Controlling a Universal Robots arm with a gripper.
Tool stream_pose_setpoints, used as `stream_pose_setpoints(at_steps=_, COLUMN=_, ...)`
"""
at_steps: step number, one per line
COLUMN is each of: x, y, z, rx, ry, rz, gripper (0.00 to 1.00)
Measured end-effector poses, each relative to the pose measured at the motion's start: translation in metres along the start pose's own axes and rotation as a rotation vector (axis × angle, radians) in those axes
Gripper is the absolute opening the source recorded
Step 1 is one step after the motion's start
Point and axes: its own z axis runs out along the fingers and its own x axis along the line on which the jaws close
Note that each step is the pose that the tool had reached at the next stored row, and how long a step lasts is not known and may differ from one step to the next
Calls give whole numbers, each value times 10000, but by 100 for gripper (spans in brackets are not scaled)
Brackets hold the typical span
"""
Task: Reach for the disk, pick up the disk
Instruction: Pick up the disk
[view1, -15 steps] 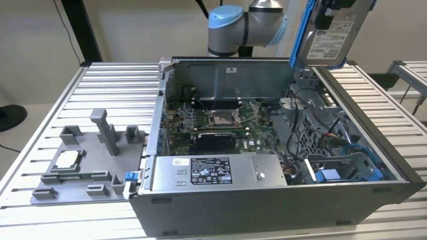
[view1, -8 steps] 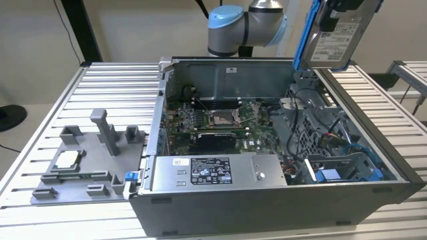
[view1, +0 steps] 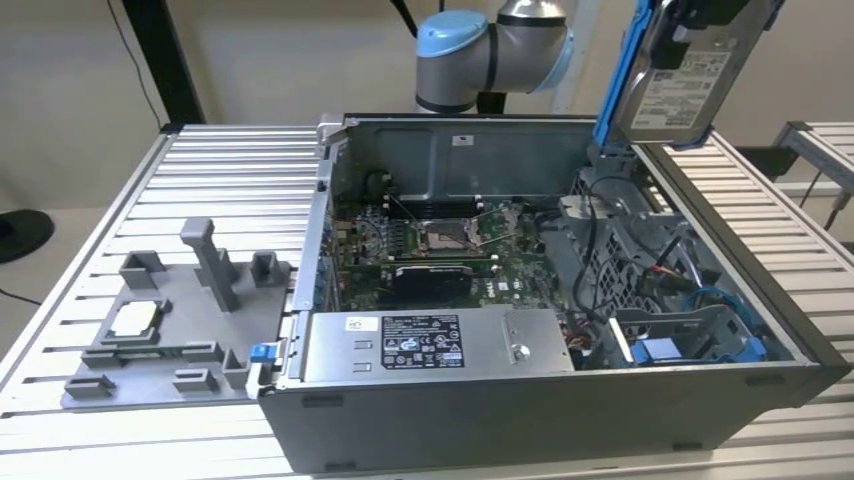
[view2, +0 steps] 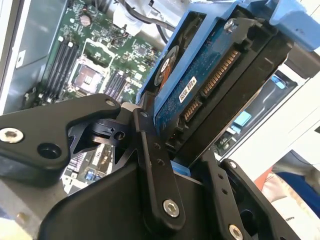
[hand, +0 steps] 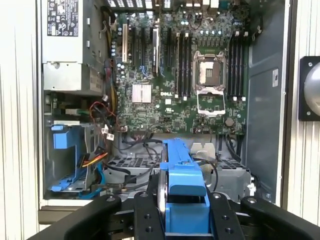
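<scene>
Above slatted tabletop (view1: 80, 300) and open computer case (view1: 534, 420): hand (hand: 182, 220) clamped on disk (view1: 687, 85), lifted clear below-hand motherboard (hand: 190, 90).

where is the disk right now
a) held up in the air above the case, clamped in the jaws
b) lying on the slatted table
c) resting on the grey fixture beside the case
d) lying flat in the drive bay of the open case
a: in the exterior view the disk hangs above the open computer case at the arm's end, and in the second wrist view the gripper has its jaws closed on the blue-framed drive.
</scene>
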Motion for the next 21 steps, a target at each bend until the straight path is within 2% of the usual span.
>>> stream_pose_setpoints(at_steps=21, x=295, y=-97, z=-5, rx=-12, ry=-57, rz=-2, gripper=0)
